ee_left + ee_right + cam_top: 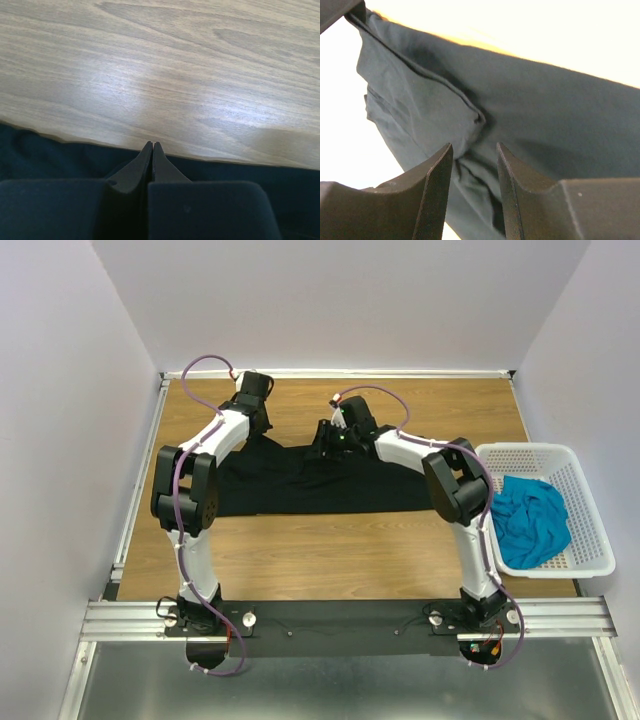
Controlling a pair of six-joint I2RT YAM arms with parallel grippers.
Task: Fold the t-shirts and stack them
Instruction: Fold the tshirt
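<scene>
**A:** Which step is this?

**B:** Folding the black t-shirt (pixel 300 488), which is spread mid-frame in the top view. The teal t-shirt (pixel 530 520) lies crumpled in the basket (pixel 530 449) at the right.

**A:** And the grippers?

**B:** The left gripper (pixel 152 146) is pinched shut at the shirt's upper edge; whether it has cloth I can't tell. The right gripper (pixel 474 167) has its jaws parted over a seamed flap.

**A:** Next?

**B:** Probably the right closes on that flap, then both lift together.

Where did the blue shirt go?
In the top view, the teal-blue t-shirt lies crumpled inside the white basket at the right edge of the table, just right of the right arm.
</scene>
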